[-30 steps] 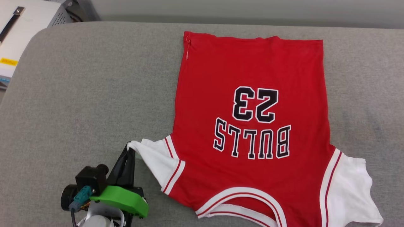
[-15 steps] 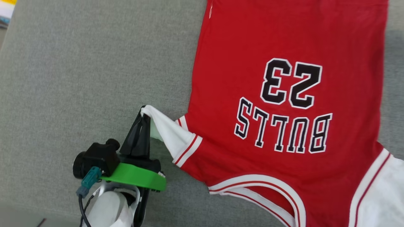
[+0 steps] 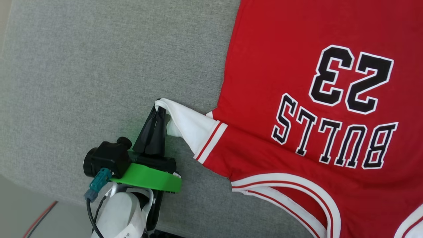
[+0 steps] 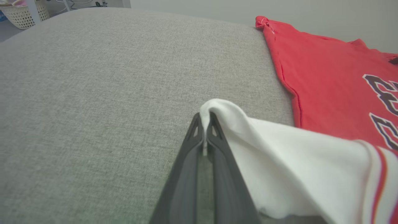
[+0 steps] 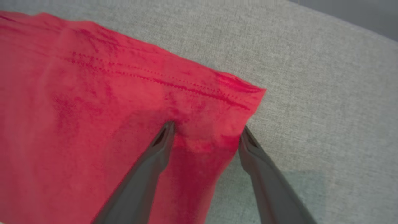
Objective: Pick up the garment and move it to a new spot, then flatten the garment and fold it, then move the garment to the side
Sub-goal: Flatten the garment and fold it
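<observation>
The garment, a red T-shirt with white sleeves and black "BULLS 23" lettering, lies flat on the grey padded surface, its neckline toward me. My left gripper is shut on the tip of the white sleeve and holds it slightly lifted; the left wrist view shows the white cloth pinched between the fingers. In the right wrist view my right gripper stands open, its two fingers straddling the red hem corner of the garment.
The grey surface stretches bare to the left of the garment. Its near edge drops to the floor at the lower left. A white basket stands beyond the far edge.
The head camera has turned, sliding the whole scene up and right. The left gripper stays shut on the sleeve tip, which now is a bit lower.
</observation>
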### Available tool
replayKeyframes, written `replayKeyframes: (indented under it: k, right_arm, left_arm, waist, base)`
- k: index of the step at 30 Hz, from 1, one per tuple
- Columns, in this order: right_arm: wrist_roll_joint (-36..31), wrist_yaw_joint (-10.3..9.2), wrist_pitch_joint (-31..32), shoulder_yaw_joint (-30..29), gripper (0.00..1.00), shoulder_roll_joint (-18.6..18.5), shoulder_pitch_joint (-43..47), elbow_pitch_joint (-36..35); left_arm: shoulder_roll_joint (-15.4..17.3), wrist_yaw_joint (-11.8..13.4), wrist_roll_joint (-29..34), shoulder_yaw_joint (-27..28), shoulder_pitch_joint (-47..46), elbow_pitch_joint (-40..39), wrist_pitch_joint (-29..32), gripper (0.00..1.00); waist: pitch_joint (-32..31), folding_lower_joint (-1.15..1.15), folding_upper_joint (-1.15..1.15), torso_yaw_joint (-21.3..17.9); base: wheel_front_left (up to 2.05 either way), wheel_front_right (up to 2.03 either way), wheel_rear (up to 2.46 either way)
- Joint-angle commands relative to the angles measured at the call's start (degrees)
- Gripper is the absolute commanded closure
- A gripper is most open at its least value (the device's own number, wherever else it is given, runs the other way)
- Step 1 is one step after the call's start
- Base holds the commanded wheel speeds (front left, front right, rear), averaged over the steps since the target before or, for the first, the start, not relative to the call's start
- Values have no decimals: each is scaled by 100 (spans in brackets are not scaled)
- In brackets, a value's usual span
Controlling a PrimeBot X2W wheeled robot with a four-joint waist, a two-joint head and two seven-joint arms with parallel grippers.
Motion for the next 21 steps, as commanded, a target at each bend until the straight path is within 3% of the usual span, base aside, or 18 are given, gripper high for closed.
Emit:
replayKeyframes:
  k: [1, 2, 3, 4, 14, 21]
  right_arm:
    - [-6, -3, 84, 95, 0, 50, 277, 146]
    - [-4, -3, 107, 144, 0, 31, 339, 154]
    - [13, -3, 116, 163, 25, 18, 371, 151]
    - [40, -3, 97, 179, 100, 7, 392, 127]
    - [253, -3, -939, 301, 100, 6, 432, 16]
    - [845, -3, -1813, 844, 100, -447, 1099, -526]
  left_arm:
    - [-56, -36, 43, 50, -93, 23, -34, 100]
    - [-71, -49, 54, 70, -90, 34, -34, 100]
    - [-81, -58, 62, 87, -88, 42, -34, 100]
    - [-91, -70, 75, 109, -86, 53, -34, 100]
    - [-139, -160, 196, 313, 138, 324, -34, 100]
    - [-92, -197, 274, 469, 490, 616, -34, 100]
  waist:
    - [78, -1, 0, 85]
    - [72, -1, 0, 77]
    - [65, -1, 0, 71]
    - [51, -1, 0, 60]
    - [-643, -1, 0, -162]
    - [-1412, -1, 0, -355]
  base:
    - [0, 0, 0]
    - [0, 0, 0]
    - [0, 0, 0]
    - [0, 0, 0]
    - [0, 0, 0]
    - [0, 0, 0]
